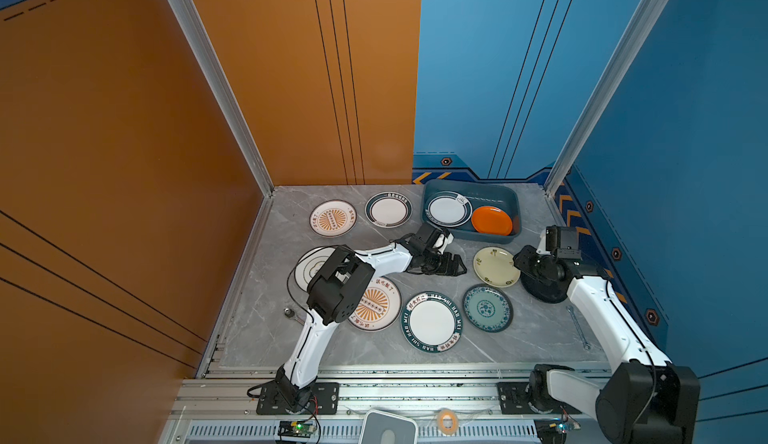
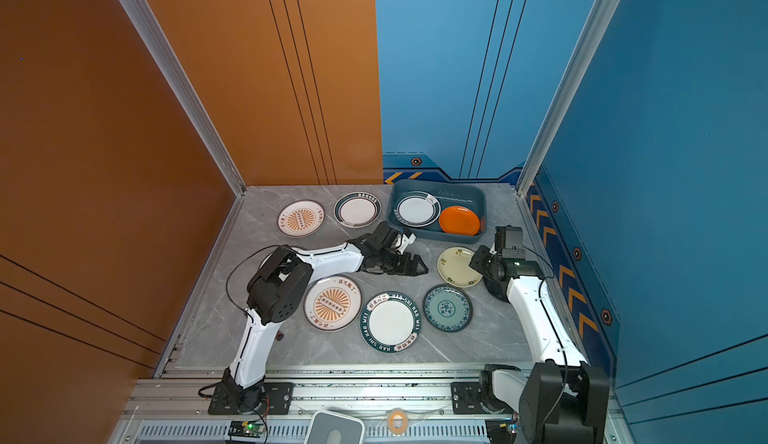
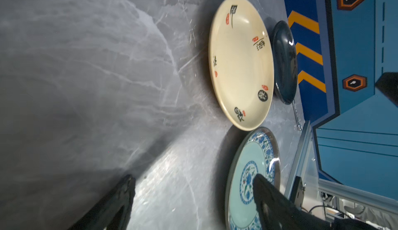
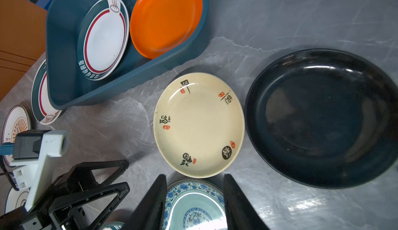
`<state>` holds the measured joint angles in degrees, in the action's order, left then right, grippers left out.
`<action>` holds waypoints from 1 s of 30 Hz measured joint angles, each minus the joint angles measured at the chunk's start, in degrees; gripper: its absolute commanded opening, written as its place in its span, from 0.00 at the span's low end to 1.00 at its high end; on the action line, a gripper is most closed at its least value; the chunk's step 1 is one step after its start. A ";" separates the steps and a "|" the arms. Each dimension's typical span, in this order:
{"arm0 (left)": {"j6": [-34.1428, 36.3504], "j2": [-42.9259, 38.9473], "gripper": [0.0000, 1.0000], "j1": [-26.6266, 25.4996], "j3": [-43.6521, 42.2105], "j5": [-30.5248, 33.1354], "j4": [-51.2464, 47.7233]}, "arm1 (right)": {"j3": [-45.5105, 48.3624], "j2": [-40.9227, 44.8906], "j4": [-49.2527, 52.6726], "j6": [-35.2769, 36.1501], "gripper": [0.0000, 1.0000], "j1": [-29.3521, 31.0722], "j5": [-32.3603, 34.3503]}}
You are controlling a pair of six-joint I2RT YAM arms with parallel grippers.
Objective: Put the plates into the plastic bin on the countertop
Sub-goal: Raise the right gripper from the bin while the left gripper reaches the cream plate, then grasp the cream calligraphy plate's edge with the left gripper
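l gripper [image 3: 192, 177] jaws wide apart, empty; r gripper [image 4: 195, 176] jaws apart, empty. cream plate [image 4: 199, 124] flat on countertop [image 4: 280, 24] just ahead of both; bin [image 4: 64, 67] beyond r jaws. prob stiff, slick, chippable: pinch rim.

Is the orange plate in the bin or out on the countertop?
In. The orange plate sits inside the plastic bin, beside a green-rimmed white plate.

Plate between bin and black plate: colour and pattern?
Cream plate, black characters, red seals; clearest in right wrist view.
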<state>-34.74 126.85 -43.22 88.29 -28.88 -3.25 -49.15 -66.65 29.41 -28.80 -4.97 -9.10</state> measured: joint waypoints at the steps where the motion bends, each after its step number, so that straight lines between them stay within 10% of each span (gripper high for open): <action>1: -1.20 0.50 0.81 -0.42 0.37 0.42 0.79 | 0.22 0.24 -0.04 0.02 0.45 -0.39 -0.13; 30: -11.26 11.19 0.41 -5.62 12.76 11.39 6.51 | 5.05 1.97 -1.60 0.04 0.45 -3.72 -2.91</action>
<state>-46.00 138.04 -48.84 101.06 -17.50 3.27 -44.10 -64.69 27.81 -28.75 -8.69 -12.01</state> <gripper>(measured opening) 0.420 0.453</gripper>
